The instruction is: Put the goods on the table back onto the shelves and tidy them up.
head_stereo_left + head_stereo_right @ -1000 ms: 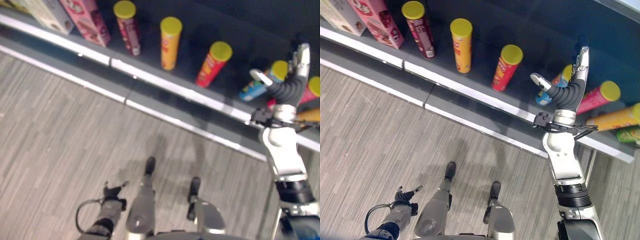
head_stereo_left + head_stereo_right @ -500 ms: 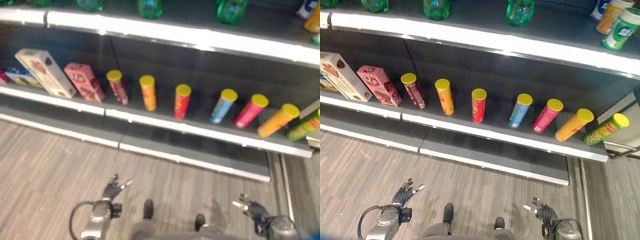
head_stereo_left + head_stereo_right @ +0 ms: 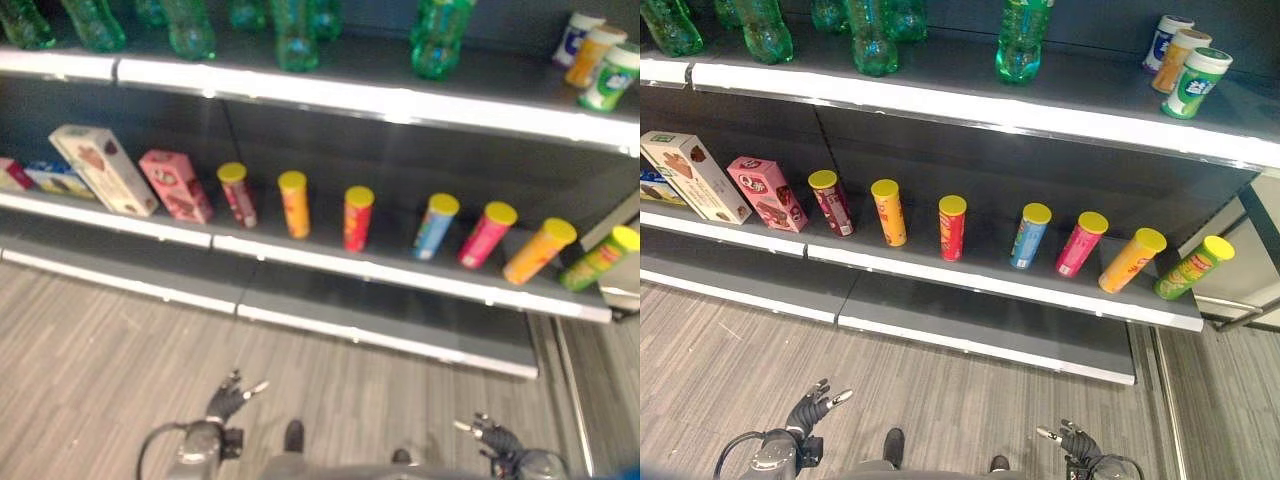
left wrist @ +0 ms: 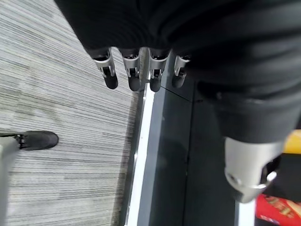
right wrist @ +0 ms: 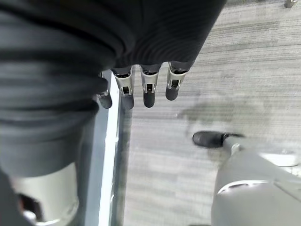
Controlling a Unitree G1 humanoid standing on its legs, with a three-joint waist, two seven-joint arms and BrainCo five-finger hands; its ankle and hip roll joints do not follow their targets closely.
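Grey floor now lies under both hands: a second ago the right hand (image 3: 1076,441) reached among the tubes, and it has since dropped to five o'clock, fingers (image 5: 149,95) released and empty. The left hand (image 3: 812,405) hangs at seven o'clock, fingers (image 4: 134,77) released too. Seven tubes (image 3: 953,227) stand in a row on the middle shelf (image 3: 990,286), boxes (image 3: 766,193) at nine o'clock, bottles (image 3: 1019,45) on the upper shelf (image 3: 1040,118). That placement looks finished.

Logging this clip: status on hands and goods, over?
Left hand and right hand open, empty, low over the floor. Seven tubes in a row on the middle shelf, the right-hand ones look tilted. Nothing in the way.
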